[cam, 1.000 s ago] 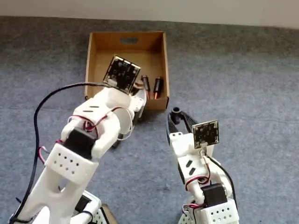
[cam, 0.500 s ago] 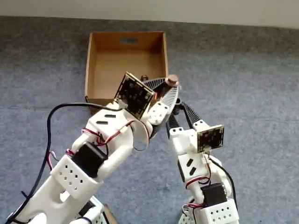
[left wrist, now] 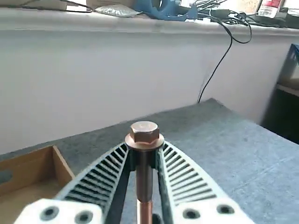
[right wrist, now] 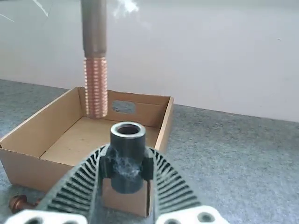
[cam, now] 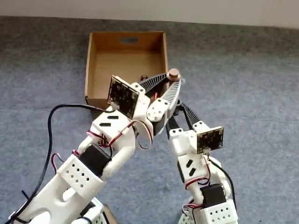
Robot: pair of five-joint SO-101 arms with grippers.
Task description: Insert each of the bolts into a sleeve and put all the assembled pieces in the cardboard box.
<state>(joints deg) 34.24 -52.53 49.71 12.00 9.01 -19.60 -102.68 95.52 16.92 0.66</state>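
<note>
A: Where is the bolt (left wrist: 144,135)?

B: Upright, hex head up, pinched between the fingers of the left gripper (left wrist: 144,151). From above it hangs by the right wall of the box (cam: 93,60). Its shaft runs out of frame in the left wrist view.

A: And the sleeve (right wrist: 127,154)?

B: The right gripper (right wrist: 125,163) is clamped around it, open mouth up. The bolt's threaded end hangs near that mouth, not inside it. How far apart in depth, I cannot tell. From above, the left arm hides the sleeve.

A: The box?

B: On the table (cam: 243,70), toward its far edge. The left gripper covers part of the floor. A reddish piece (cam: 144,77) pokes out there, too hidden to name.

A: Anything else?

B: A second bolt (right wrist: 18,203) lies on the table against the box's near wall, partly hidden behind the right gripper's finger.
</note>
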